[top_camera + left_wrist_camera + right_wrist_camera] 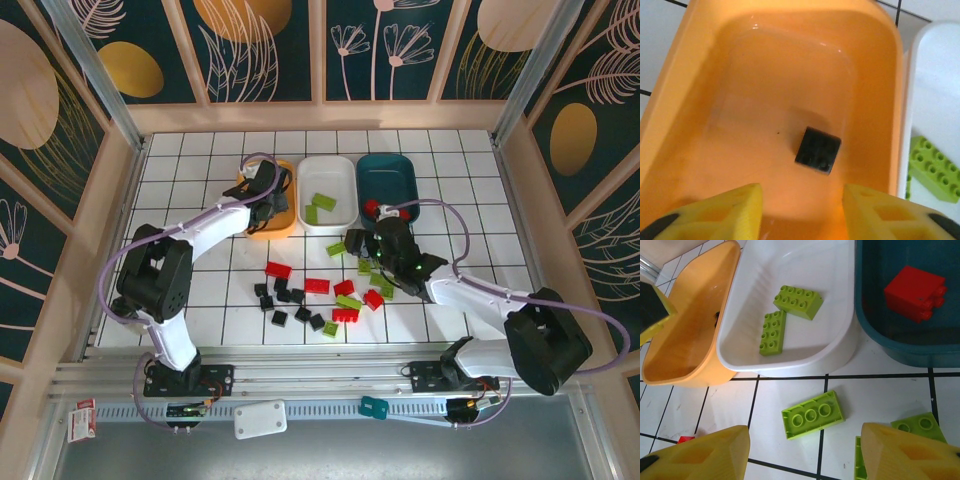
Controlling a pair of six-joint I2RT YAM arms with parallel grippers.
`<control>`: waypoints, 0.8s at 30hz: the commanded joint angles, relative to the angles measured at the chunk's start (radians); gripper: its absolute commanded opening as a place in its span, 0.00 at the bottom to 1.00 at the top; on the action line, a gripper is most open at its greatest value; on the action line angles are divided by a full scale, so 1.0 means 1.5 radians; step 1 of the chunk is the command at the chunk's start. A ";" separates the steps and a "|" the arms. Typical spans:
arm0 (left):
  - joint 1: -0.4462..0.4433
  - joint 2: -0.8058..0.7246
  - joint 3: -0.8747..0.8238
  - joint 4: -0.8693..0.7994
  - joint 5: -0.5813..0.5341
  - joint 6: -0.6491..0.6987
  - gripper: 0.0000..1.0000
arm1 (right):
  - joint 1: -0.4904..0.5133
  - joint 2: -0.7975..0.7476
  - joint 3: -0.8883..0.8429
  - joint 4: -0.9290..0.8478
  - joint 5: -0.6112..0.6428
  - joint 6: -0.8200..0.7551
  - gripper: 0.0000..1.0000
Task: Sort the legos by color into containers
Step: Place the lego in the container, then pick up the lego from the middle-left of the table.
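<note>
My left gripper (802,215) hangs open over the orange tray (700,100), with nothing between its yellow fingers. A black brick (818,149) lies on the tray floor just ahead of them. My right gripper (805,450) is open low over the table, with an upside-down lime green brick (813,415) lying ahead of its fingers. The white tray (805,352) holds two green bricks (798,302). The dark teal tray (875,335) holds a red brick (916,292). From above, the left gripper (262,200) is at the orange tray (262,233) and the right gripper (365,243) is near the white tray (327,170).
Loose red (316,286), black (283,295) and green (348,302) bricks lie scattered on the tiled table in front of the trays. More green bricks (921,424) sit beside my right finger. Wooden walls enclose the table on three sides.
</note>
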 commanded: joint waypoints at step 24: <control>-0.121 -0.497 -0.510 -0.047 0.136 -0.049 0.80 | 0.004 0.004 -0.030 0.027 0.000 0.016 0.61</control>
